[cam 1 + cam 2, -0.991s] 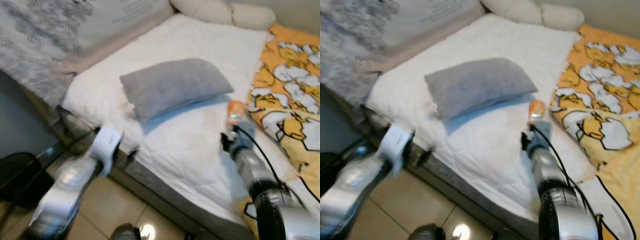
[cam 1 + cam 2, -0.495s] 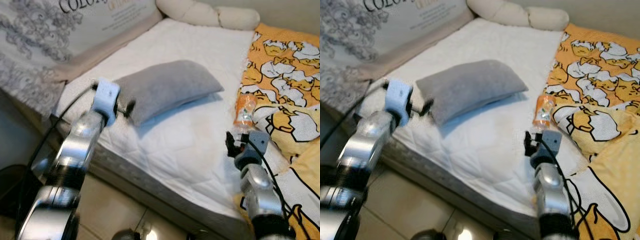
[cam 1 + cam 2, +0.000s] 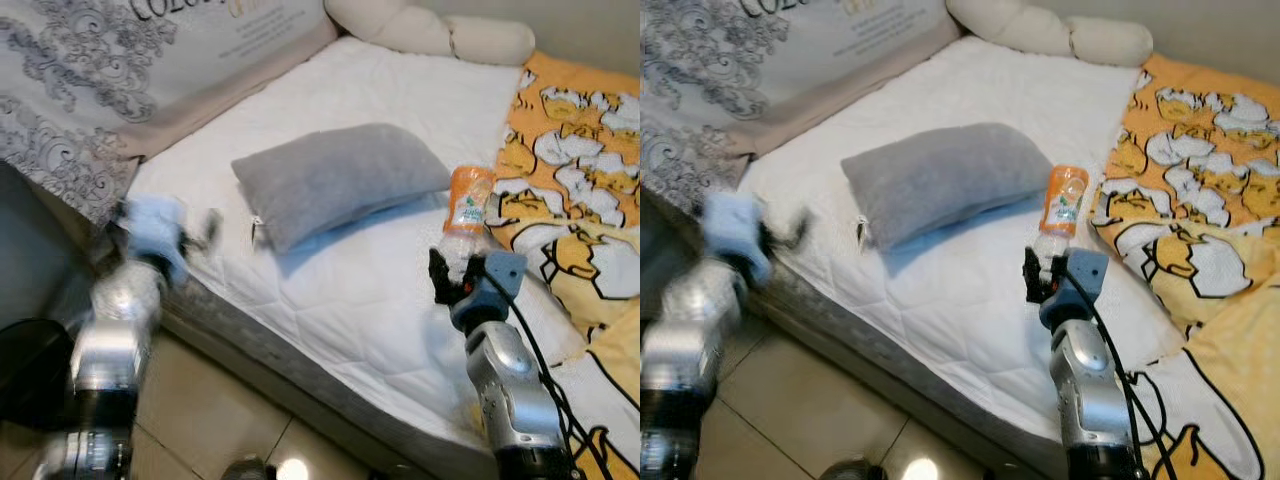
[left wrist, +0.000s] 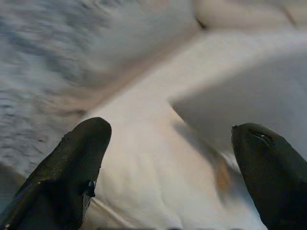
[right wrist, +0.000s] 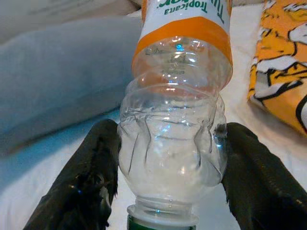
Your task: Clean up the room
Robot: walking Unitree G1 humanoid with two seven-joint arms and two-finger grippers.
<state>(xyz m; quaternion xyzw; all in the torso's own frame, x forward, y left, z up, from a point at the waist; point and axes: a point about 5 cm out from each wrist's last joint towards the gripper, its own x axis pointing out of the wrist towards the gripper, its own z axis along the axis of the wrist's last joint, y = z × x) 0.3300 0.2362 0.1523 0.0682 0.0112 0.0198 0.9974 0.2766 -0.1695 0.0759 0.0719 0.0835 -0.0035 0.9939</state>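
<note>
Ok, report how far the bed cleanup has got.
Nothing looks put away yet. In hand: the right end effector has its fingers on both sides of the crushed clear plastic bottle with the orange label. Left: carrying it off, and the grey pillow lies askew on the white mattress. The left end effector hangs open.

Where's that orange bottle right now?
The bottle is held above the white bed, on the robot's right, between the grey pillow and the yellow blanket, its neck end between the right tool's fingers.
</note>
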